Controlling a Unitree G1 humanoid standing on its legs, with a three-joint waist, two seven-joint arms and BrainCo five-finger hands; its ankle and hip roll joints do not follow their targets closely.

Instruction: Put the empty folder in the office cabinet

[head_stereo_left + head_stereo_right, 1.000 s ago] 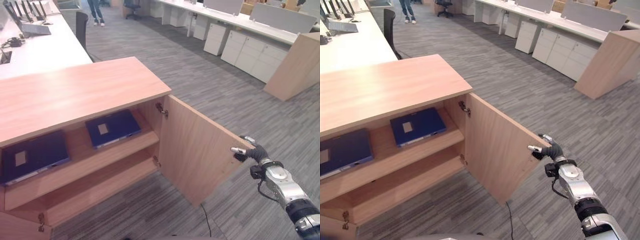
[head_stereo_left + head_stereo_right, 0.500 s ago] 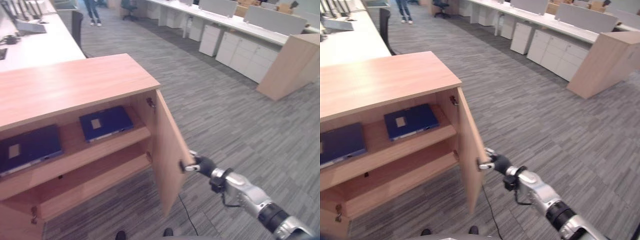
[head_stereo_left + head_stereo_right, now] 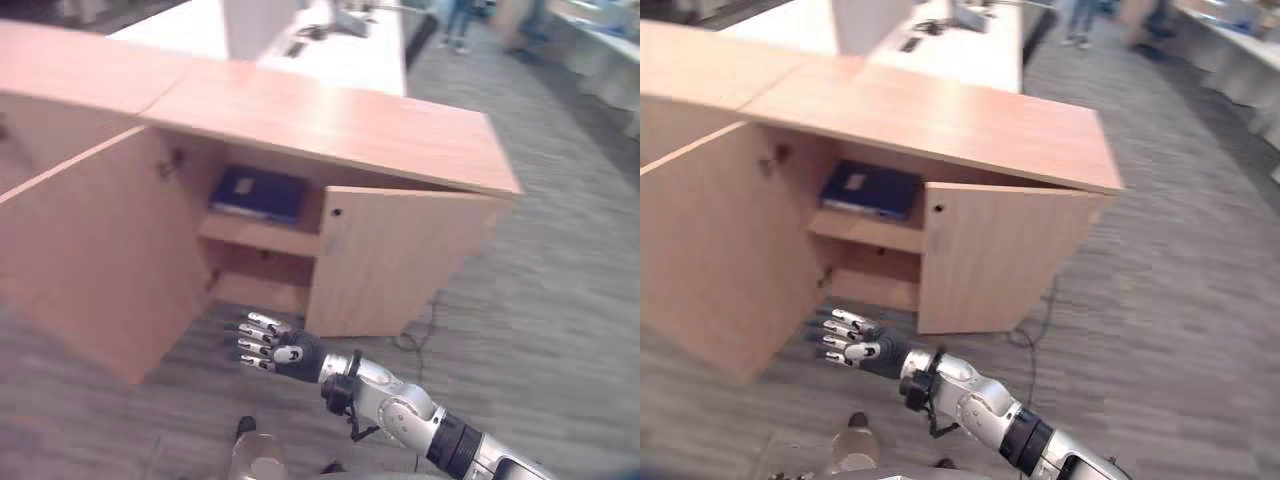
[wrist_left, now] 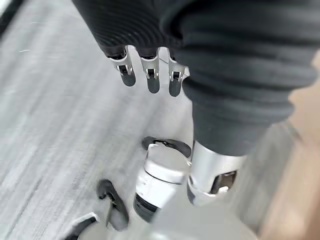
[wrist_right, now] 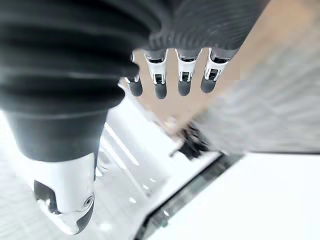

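Released: your right hand (image 3: 855, 340) has left the right door (image 3: 1000, 255), now nearly closed, and hangs open, empty, at seven o'clock. Blue folder (image 3: 872, 190) lies on the upper shelf (image 3: 865, 228); label unreadable. Left hand (image 4: 150, 65) open, empty.

Silver-grey right arm with dark ribbed wrist cover; right hand (image 3: 268, 343) has silver fingers, dark tips, beside wooden cabinet (image 3: 330, 130)

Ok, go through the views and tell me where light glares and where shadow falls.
Left eye view: the white desk behind the cabinet glares, and the shelf recess around the blue folder lies in shade. Right wrist view: a broad white patch glares beyond the right hand. Left wrist view: the grey floor past the left hand is evenly lit, no glare.
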